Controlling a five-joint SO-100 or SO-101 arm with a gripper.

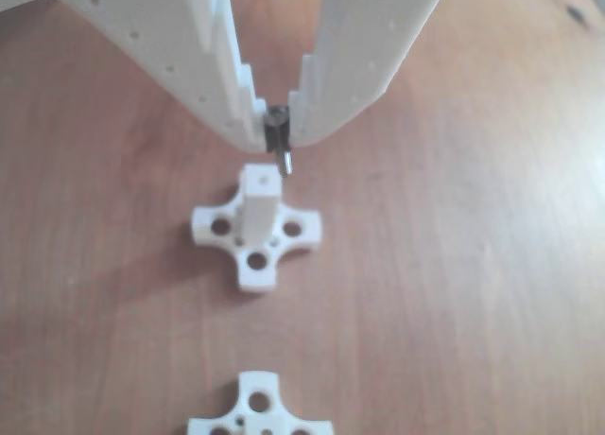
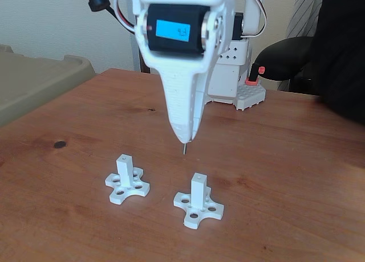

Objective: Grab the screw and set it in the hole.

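One screw; two white cross-base fixtures; one table

No text can be read. The blue label on the black motor carries small dark marks in the fixed view, too blurred to make out.

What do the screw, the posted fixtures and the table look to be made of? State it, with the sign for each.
Screw: dark grey metal, by its glint at the tip, held in the jaws. Fixtures: matte white plastic, probably 3D-printed; too blurred to confirm layer lines. Table: reddish-brown wood or wood-look laminate, by its grain streaks and a dark knot.
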